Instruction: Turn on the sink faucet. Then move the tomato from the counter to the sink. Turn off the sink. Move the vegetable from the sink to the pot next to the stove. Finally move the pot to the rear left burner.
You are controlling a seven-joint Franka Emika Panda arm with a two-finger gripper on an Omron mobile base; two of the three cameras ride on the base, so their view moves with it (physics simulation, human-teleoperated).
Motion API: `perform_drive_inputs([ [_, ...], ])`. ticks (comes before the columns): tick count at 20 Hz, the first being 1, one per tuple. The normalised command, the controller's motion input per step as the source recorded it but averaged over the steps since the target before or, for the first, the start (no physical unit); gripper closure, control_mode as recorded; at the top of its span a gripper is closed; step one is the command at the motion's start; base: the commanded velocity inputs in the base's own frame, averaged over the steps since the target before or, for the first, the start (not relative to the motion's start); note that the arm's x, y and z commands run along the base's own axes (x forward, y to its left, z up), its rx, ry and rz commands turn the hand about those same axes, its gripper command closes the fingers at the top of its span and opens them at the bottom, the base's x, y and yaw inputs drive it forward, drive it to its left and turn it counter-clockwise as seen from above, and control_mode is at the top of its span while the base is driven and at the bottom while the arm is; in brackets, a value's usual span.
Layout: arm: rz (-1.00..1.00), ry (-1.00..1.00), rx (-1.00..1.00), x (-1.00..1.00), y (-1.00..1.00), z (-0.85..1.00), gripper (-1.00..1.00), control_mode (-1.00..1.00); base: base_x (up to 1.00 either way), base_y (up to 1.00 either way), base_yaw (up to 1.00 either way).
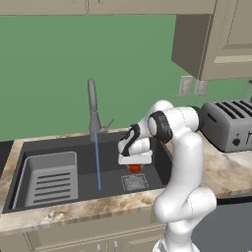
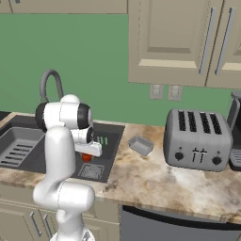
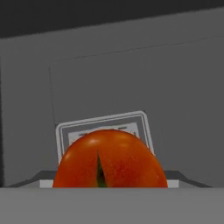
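Observation:
The tomato (image 1: 135, 169) (image 2: 86, 157) hangs just under my hand, a little above the sink's square drain grate (image 1: 134, 182). My gripper (image 1: 135, 166) (image 2: 86, 156) is shut on it with the jaws wide around it. In the hand view the tomato (image 3: 109, 159) sits close up, its lower part hidden by the gripper, with the drain grate (image 3: 103, 124) behind it. The sink faucet (image 1: 92, 106) (image 2: 49, 77) stands behind the dark sink (image 1: 110, 174), and a thin blue stream of water (image 1: 97, 162) runs from it. The marbled counter (image 2: 150, 179) surrounds the basin. The pot is out of view.
A grey slotted tray insert (image 1: 49, 179) fills the left part of the sink. A silver toaster (image 1: 229, 123) (image 2: 197, 139) stands on the counter to the right, with a small grey dish (image 2: 140, 145) between it and the sink. Wall cabinets hang above.

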Motion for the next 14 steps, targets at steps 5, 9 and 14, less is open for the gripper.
perform_drive_inputs([
  [5, 0.02, 0.00, 0.00, 0.04, 0.04, -0.37, 1.00, -1.00, 0.00, 0.00, 0.00],
  [9, 0.00, 0.00, 0.00, 0.14, 0.06, -0.31, 1.00, -1.00, 0.00, 0.00, 0.00],
  [14, 0.00, 0.00, 0.00, 0.21, 0.04, -0.26, 1.00, -1.00, 0.00, 0.00, 0.00],
])
